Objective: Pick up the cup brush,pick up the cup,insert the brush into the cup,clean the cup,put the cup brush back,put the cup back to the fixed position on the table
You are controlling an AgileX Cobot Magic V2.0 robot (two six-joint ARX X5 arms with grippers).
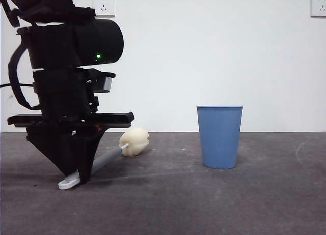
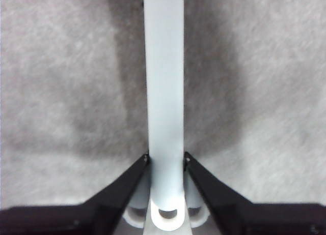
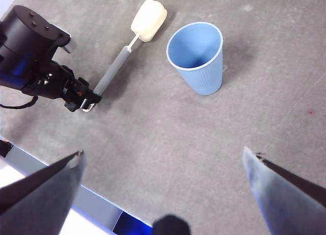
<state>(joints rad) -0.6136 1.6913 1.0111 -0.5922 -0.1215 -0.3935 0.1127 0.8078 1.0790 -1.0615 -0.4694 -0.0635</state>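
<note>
Behind the dark grey table [image 1: 214, 204] runs a plain white wall with a socket [image 1: 103, 4] high on the left and another [image 1: 318, 5] at the top right corner.

At the far left of the front view, the left gripper [image 1: 76, 176] is down at the tabletop, and its jaws are clenched on the cup brush [image 1: 108, 159] near the white looped end of the handle. The left wrist view shows this plainly: both jaw tips press against the sides of the pale handle [image 2: 163, 92]. The brush lies slanted, loop end nearest, with its cream sponge head [image 1: 134, 141] pointing away toward the right and seemingly a little raised.

So the step in hand looks like the first one, picking up the brush; the grip seems made but the lift not yet done. The next move calls for raising the handle cleanly, keeping the long brush from swinging.

Right of the brush, well apart from it, the blue cup [image 1: 219, 137] stands upright and untouched on the table.

The right gripper [image 3: 165, 189] hangs high above the scene with its jaws spread wide and nothing between them; it should take the cup.

Nothing stands between brush and cup, and no clutter is in sight.
</note>
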